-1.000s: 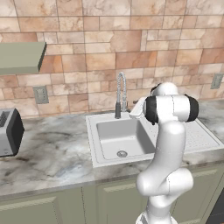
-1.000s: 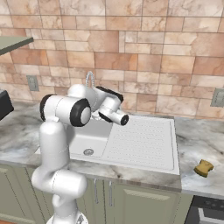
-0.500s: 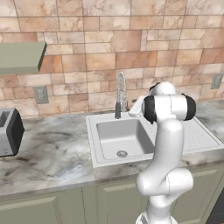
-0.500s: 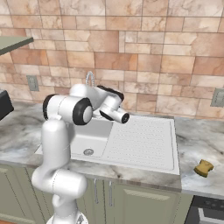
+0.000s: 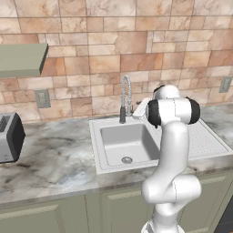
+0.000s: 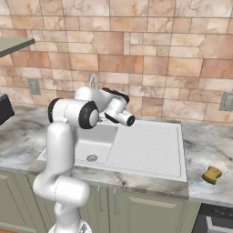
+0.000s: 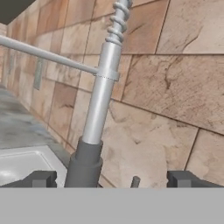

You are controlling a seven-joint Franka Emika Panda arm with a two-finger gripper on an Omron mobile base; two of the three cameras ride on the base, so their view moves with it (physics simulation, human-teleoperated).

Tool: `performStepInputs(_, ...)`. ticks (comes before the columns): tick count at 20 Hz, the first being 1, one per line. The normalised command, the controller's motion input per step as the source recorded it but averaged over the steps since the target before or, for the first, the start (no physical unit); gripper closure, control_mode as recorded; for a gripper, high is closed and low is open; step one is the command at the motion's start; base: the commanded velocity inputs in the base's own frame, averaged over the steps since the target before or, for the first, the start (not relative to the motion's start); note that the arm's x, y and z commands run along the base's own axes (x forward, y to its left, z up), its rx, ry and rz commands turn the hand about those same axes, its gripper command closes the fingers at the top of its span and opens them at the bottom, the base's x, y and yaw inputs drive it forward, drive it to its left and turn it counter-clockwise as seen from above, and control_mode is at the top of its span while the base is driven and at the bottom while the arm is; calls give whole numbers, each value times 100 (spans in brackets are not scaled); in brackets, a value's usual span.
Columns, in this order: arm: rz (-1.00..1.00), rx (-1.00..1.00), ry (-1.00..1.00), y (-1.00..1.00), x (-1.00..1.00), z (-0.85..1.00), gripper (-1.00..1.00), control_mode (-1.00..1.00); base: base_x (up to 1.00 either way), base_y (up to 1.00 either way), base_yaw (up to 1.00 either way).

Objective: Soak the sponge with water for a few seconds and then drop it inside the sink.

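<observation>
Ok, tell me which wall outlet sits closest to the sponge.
The outlet at the right end of the wall, above the sponge; the other outlet is far left, beyond the sink.

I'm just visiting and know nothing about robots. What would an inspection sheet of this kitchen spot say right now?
Surface: marble counter, dry-looking.
Job's things: sponge lies on the counter right of the sink, untouched; tap shows no water running.
Clutter: toaster at the far left.
Hand: hand open, empty, close to the tap's base.
Cables: nothing seen.
Surroundings: tiled stone wall, wall sockets, shelf, cupboards below.
</observation>
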Motion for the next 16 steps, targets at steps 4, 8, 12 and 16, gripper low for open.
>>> performStepInputs(4,-3,0,-1,0,21,-6,-100,-100,0,0,0)
performStepInputs(8,-4,0,0,0,18,-11,-100,-100,0,0,0)
performStepInputs(12,-6,0,0,0,16,-10,-100,-100,0,0,0)
performStepInputs(16,-5,0,0,0,14,-6,-100,-100,0,0,0)
